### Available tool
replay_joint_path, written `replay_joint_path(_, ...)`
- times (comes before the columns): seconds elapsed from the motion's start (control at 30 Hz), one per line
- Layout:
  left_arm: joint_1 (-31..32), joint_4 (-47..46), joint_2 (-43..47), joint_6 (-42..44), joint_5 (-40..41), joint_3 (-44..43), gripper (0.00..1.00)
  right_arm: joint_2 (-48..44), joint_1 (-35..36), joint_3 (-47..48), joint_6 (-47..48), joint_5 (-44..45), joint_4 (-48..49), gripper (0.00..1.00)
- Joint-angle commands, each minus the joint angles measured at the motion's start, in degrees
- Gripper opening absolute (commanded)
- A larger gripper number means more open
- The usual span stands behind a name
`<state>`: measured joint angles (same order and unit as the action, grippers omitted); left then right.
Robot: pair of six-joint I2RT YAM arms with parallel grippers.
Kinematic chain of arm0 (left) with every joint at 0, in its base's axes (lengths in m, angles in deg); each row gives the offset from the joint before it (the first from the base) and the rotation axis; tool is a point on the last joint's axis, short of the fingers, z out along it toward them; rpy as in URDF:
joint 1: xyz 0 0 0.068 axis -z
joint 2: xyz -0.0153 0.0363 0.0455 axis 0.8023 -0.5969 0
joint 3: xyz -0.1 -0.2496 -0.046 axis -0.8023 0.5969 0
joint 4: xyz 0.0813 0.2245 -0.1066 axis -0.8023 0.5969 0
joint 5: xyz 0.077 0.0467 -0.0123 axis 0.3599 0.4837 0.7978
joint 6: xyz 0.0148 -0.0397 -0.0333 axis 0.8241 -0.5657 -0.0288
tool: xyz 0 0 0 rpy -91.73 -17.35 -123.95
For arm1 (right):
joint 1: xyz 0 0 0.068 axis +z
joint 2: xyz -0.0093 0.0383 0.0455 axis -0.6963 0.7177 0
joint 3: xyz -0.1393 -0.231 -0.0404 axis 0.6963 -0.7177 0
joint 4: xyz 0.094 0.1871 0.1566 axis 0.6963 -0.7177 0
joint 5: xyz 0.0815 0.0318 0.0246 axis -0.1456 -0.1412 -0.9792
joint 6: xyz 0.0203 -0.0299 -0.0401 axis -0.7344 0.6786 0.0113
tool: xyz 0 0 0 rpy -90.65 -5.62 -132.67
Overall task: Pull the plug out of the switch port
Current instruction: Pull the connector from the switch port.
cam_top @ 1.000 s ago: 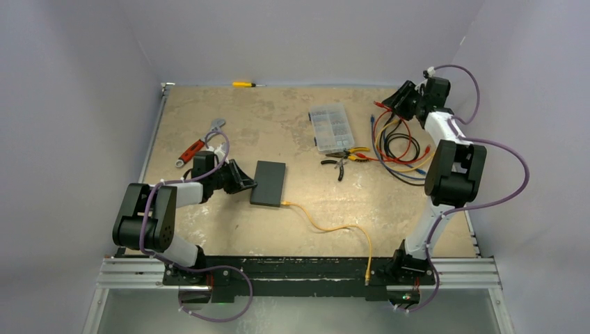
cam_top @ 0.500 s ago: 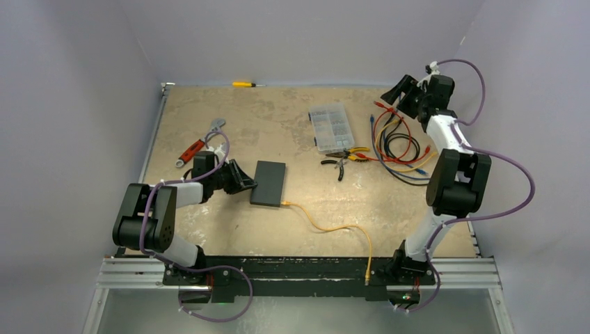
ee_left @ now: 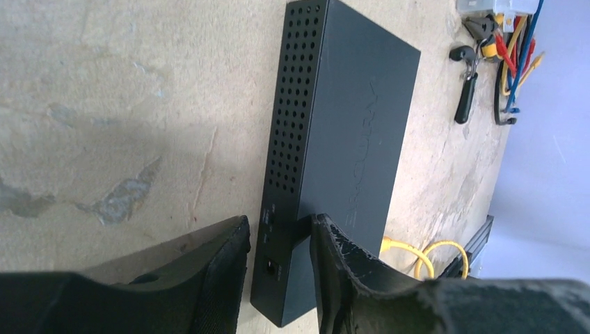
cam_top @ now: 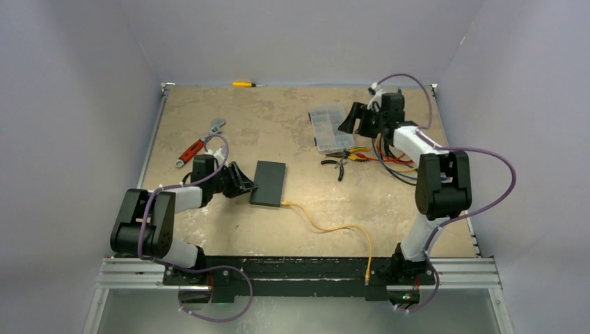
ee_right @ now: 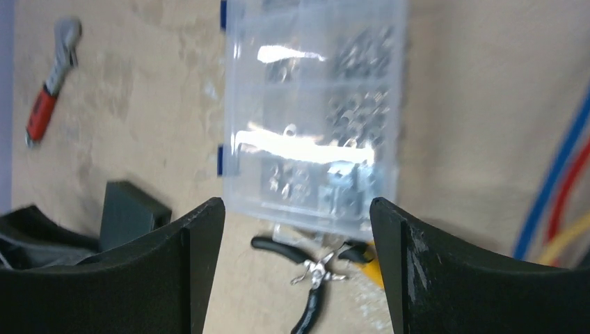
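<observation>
The switch [cam_top: 269, 182] is a flat matte black box that lies a little left of the middle of the table [cam_top: 278, 233]. In the left wrist view one long side of it carries rows of small round vent holes. At its near short edge sits the yellow plug [cam_top: 284, 203], and the yellow cable [cam_top: 369, 257] goes from it in a loose curve to the front rail [cam_top: 299, 273]. A small port opening is visible between the left gripper's fingers, and the plug is too small to tell how deep it sits. The left gripper [ee_left: 278, 271] is only narrowly open around the near end of the holed side. A thin gap shows beside one finger, the other covers part of the top, and contact cannot be told. The right gripper [ee_right: 298, 271] is wide open and empty above the organiser [ee_right: 313, 118], where the view is blurred. The table is worn beige with stains, and the walls [cam_top: 83, 83] are pale lilac. Pliers [cam_top: 341, 167], wires [cam_top: 396, 149], a wrench [cam_top: 198, 145] and a screwdriver [cam_top: 247, 84] lie around.
</observation>
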<state>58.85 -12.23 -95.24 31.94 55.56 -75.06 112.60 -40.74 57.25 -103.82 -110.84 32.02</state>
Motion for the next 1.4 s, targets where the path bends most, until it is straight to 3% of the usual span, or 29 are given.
replay_joint_path(0.0, 0.70, 6.18, 0.90, 1.83, 0.88, 2.44, 0.40, -4.11, 4.28, -4.20, 3.67, -2.92, -1.22, 0.79)
replay_joint_path(0.2, 0.68, 6.42, 2.30, 1.48, 0.81, 2.29, 0.43, -6.19, 11.37, -10.39, 5.42, -6.75, -1.39, 0.79)
replay_joint_path(0.67, 2.68, 8.21, 2.50, 1.31, 1.52, 1.24, 0.43, -8.49, 19.27, -22.99, 2.95, -19.41, 2.80, 0.75)
replay_joint_path(1.37, 3.96, 9.87, 1.53, 1.63, 3.40, 0.38, 0.36, 3.34, 32.33, -21.26, -5.43, -21.78, 13.11, 0.67)
